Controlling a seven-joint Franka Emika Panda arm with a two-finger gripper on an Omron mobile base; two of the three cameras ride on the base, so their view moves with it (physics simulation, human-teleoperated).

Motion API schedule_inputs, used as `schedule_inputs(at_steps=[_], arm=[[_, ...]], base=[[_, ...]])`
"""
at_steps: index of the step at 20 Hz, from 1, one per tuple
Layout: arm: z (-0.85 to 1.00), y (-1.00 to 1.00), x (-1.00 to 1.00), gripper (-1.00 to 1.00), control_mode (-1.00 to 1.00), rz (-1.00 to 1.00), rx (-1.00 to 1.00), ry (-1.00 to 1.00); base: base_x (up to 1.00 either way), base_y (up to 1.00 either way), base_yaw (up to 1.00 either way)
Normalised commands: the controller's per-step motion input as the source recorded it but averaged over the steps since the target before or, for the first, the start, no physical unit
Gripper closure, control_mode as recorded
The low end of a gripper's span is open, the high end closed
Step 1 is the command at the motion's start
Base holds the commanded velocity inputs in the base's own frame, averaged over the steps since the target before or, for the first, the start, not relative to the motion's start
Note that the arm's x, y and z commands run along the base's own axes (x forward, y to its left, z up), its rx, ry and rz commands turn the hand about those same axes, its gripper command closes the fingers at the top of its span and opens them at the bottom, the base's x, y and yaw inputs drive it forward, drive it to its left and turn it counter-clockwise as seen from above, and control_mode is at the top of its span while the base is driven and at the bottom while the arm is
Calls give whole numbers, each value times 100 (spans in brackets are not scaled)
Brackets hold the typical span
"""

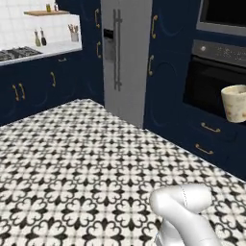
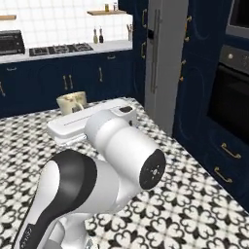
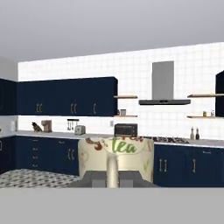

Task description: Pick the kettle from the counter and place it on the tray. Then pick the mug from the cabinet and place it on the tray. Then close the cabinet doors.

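The gripper (image 3: 112,177) was clamped on the mug (image 3: 116,158), carried high over the floor (image 1: 72,158). In my judgement the mug step was underway; next it needed carrying to the tray.

floor (image 1: 72,158): black-white patterned tile | wall (image 3: 144,74): white tile | fridge (image 1: 126,57): grey | oven (image 1: 216,77): black

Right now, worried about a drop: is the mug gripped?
Yes. The mug sits upright, its handle pinched in the shut gripper, high above the floor.
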Motion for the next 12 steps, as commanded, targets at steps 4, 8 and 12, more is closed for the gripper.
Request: schedule_inputs(at_steps=[4,8,12], arm=[[0,0,0,100,100,0,0,0],[0,0,0,100,100,0,0,0],[0,0,0,100,100,0,0,0]], base=[[0,28,71],[0,37,73],[0,39,75]])
